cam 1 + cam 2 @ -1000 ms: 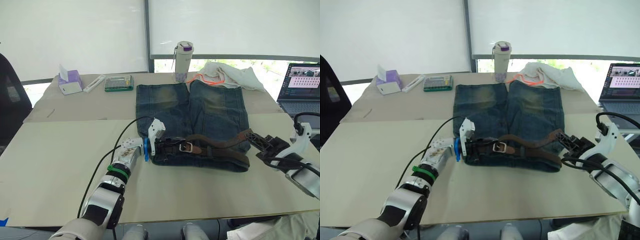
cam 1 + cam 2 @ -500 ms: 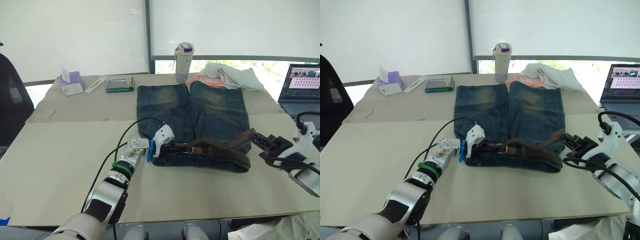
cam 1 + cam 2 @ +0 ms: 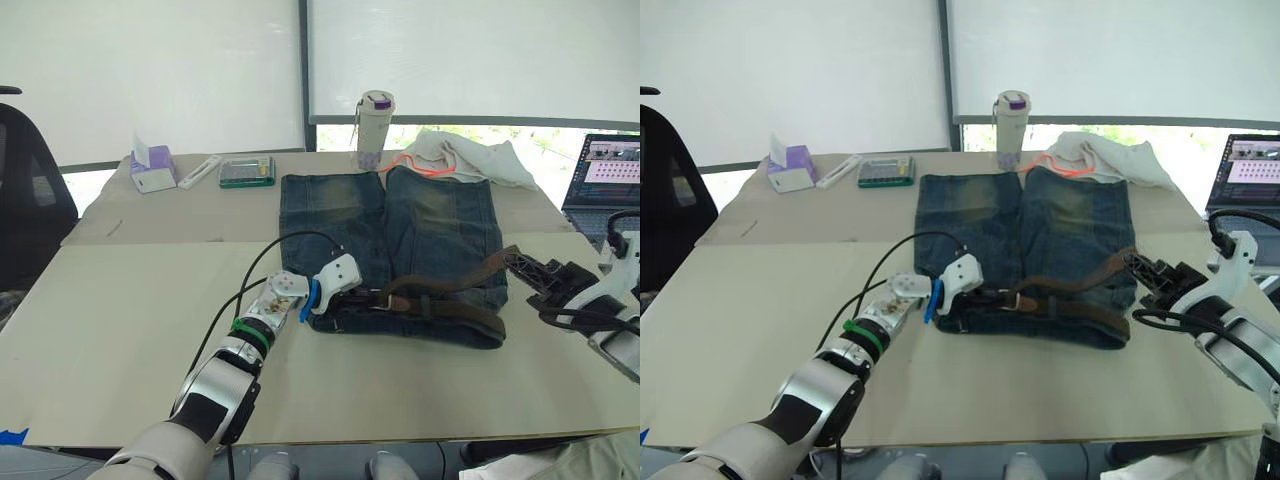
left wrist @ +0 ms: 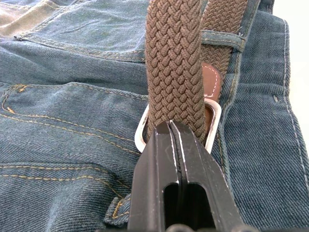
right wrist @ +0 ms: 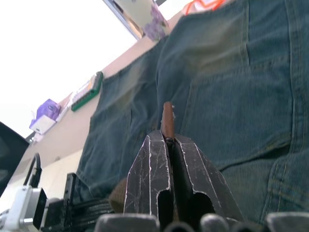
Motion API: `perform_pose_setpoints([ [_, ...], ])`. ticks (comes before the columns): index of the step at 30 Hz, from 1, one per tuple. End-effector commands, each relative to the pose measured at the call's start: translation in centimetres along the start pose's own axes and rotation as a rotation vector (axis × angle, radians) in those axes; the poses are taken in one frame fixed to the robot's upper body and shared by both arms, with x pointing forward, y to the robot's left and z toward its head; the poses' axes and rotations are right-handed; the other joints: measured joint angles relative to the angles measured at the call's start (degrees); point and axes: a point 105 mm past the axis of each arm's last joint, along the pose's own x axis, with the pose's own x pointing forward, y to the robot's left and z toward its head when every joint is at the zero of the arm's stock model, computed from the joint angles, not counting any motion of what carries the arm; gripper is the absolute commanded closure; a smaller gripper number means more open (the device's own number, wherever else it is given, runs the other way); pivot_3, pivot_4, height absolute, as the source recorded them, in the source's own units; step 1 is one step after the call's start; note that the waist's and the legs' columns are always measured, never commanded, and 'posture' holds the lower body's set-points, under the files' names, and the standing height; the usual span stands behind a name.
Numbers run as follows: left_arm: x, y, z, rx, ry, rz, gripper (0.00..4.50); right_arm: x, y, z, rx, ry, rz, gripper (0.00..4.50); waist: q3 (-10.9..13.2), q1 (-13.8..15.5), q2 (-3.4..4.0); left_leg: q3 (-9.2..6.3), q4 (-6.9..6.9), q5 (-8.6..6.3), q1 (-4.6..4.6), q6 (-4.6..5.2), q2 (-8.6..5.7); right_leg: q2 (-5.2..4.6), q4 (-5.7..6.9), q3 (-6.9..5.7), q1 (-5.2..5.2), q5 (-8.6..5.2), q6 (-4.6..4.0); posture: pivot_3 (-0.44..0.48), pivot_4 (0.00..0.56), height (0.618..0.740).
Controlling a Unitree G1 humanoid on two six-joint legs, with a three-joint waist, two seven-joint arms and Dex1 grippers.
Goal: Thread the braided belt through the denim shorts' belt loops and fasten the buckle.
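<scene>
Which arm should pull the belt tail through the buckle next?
Right, probably. The right gripper is shut on the dark brown braided belt's free tail at the dark blue denim shorts' edge. The left gripper is shut at the silver rectangular metal buckle, so it can steady it.

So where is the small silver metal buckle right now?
The silver buckle lies on the denim shorts' waistband, toward the robot's left, directly ahead of the left gripper.

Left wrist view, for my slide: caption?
Left gripper shut on the braided belt at the buckle, over denim shorts.
</scene>
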Motion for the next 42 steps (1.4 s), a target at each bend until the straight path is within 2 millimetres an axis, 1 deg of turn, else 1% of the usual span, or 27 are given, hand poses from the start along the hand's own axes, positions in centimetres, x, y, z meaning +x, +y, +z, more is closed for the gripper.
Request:
perform_pose_setpoints([
  [1, -0.7, -2.2, -5.6, -0.12, 0.185, -0.032, 4.49, -1.3, 1.5, 4.0, 0.011, -0.158, 0.083, 4.5, 0.0, 0.04, -0.01, -0.01, 0.0, -0.01, 0.0, 0.01, 0.0, 0.0, 0.0, 0.0, 0.01, 0.0, 0.0, 0.0, 0.15, 0.74],
  [2, -0.8, -2.2, -5.8, -0.124, 0.185, -0.03, 4.49, -1.5, 1.5, 4.4, 0.009, -0.17, 0.092, 4.5, 0.0, 0.05, 0.0, -0.02, 0.0, 0.0, 0.0, 0.01, 0.0, 0.0, 0.0, -0.01, 0.01, 0.0, 0.0, 0.0, 0.15, 0.74],
  [6, -1.5, -2.1, -6.7, -0.174, 0.19, 0.007, 4.49, -2.3, 0.6, 5.3, -0.028, -0.186, 0.06, 4.5, 0.0, 0.03, -0.01, -0.01, 0.03, -0.01, -0.01, 0.03, -0.04, -0.04, 0.01, 0.0, 0.01, 0.0, 0.0, 0.0, 0.15, 0.74],
  [8, -1.6, -2.2, -7.0, -0.18, 0.192, 0.014, 4.49, -2.4, 0.9, 5.6, -0.026, -0.193, 0.079, 4.5, 0.0, 0.01, -0.01, -0.02, 0.03, -0.03, -0.01, 0.05, -0.04, -0.03, 0.0, -0.01, 0.01, -0.01, 0.01, 0.0, 0.15, 0.74],
  [10, -1.7, -2.1, -7.0, -0.193, 0.176, 0.031, 4.49, -2.2, 1.5, 5.4, -0.027, -0.187, 0.103, 4.5, 0.0, -0.03, -0.01, -0.01, 0.03, -0.03, -0.01, 0.06, -0.03, -0.03, 0.0, 0.0, 0.01, -0.01, 0.01, 0.0, 0.15, 0.74],
  [15, -2.2, 0.7, -4.5, -0.328, -0.005, 0.181, 4.49, -0.9, 2.8, 3.7, -0.029, -0.129, 0.152, 4.5, -0.01, -0.25, 0.03, -0.02, 0.02, -0.06, -0.01, 0.1, -0.01, -0.01, 0.0, 0.0, 0.01, -0.03, 0.05, 0.0, 0.15, 0.74],
  [18, -3.1, 2.2, -3.0, -0.377, -0.105, 0.236, 4.49, -0.2, 3.5, 2.9, -0.013, -0.107, 0.183, 4.5, -0.01, -0.78, 0.04, -0.02, 0.0, -0.07, -0.01, 0.13, 0.03, 0.02, 0.01, 0.0, -0.03, -0.04, 0.06, 0.0, 0.15, 0.74],
  [21, -3.9, 3.0, -2.0, -0.39, -0.164, 0.268, 4.49, 0.4, 4.1, 1.7, -0.009, -0.072, 0.205, 4.5, -0.02, -1.41, 0.06, -0.04, -0.06, -0.08, -0.01, 0.13, 0.06, 0.05, 0.01, -0.01, -0.05, -0.04, 0.05, 0.0, 0.15, 0.74],
  [23, -4.4, 3.3, -1.3, -0.383, -0.198, 0.277, 4.49, 0.7, 4.4, 1.3, 0.005, -0.067, 0.217, 4.5, -0.02, -1.55, 0.07, -0.03, -0.07, -0.08, 0.0, 0.13, 0.07, 0.06, 0.03, 0.0, -0.14, -0.03, 0.03, 0.0, 0.15, 0.74],
  [26, -5.4, 4.1, 0.7, -0.363, -0.283, 0.308, 4.49, 1.2, 5.3, 0.6, 0.044, -0.064, 0.25, 4.5, -0.04, -1.63, 0.13, -0.03, -0.07, -0.08, 0.0, 0.13, 0.1, 0.07, 0.04, 0.02, -0.2, 0.0, -0.04, 0.0, 0.15, 0.74],
  [28, -5.8, 4.2, 2.0, -0.351, -0.332, 0.305, 4.49, 1.7, 5.9, 0.0, 0.065, -0.054, 0.264, 4.5, -0.13, -1.61, 0.28, -0.05, -0.03, -0.07, 0.01, 0.12, 0.11, 0.08, 0.07, 0.02, -0.42, 0.07, -0.14, 0.0, 0.15, 0.74],
  [30, -6.0, 3.7, 3.4, -0.308, -0.366, 0.278, 4.49, 2.3, 6.5, -0.8, 0.099, -0.04, 0.277, 4.5, -0.19, -1.45, 0.38, -0.04, -0.01, -0.06, -0.1, 0.12, 0.1, 0.08, 0.12, 0.04, -0.59, 0.21, -0.37, 0.0, 0.15, 0.74],
  [32, -6.2, 3.1, 5.2, -0.263, -0.407, 0.245, 4.49, 3.0, 7.3, -1.6, 0.156, -0.034, 0.287, 4.5, -0.18, -1.42, 0.37, -0.04, -0.01, -0.06, -0.14, 0.11, 0.11, 0.09, 0.12, 0.04, -0.65, 0.24, -0.42, 0.0, 0.15, 0.74],
  [34, -6.7, 2.9, 7.1, -0.177, -0.451, 0.27, 4.49, 3.7, 8.2, -2.6, 0.239, -0.027, 0.296, 4.5, -0.18, -1.36, 0.36, -0.04, -0.01, -0.06, -0.19, 0.11, 0.11, 0.06, 0.12, 0.07, -0.75, 0.28, -0.48, 0.0, 0.15, 0.74],
  [36, -6.9, 2.9, 8.0, -0.067, -0.443, 0.317, 4.49, 4.3, 8.3, -3.4, 0.304, -0.025, 0.27, 4.5, -0.19, -1.16, 0.37, -0.08, -0.01, -0.04, -0.25, 0.08, 0.14, 0.05, 0.14, 0.07, -0.83, 0.29, -0.5, 0.0, 0.15, 0.74],
  [39, -7.2, 2.6, 9.4, -0.013, -0.485, 0.356, 4.49, 5.1, 8.4, -5.3, 0.353, 0.005, 0.228, 4.5, -0.2, -1.08, 0.39, -0.06, 0.0, -0.03, -0.27, 0.06, 0.12, 0.05, 0.14, 0.08, -0.86, 0.31, -0.54, 0.0, 0.15, 0.74],
  [42, -7.4, 2.3, 10.1, 0.039, -0.494, 0.391, 4.49, 5.6, 8.4, -5.7, 0.39, -0.005, 0.201, 4.5, -0.21, -1.24, 0.41, -0.05, -0.01, -0.03, -0.27, 0.06, 0.09, 0.07, 0.14, 0.09, -0.89, 0.31, -0.54, 0.0, 0.15, 0.74],
])
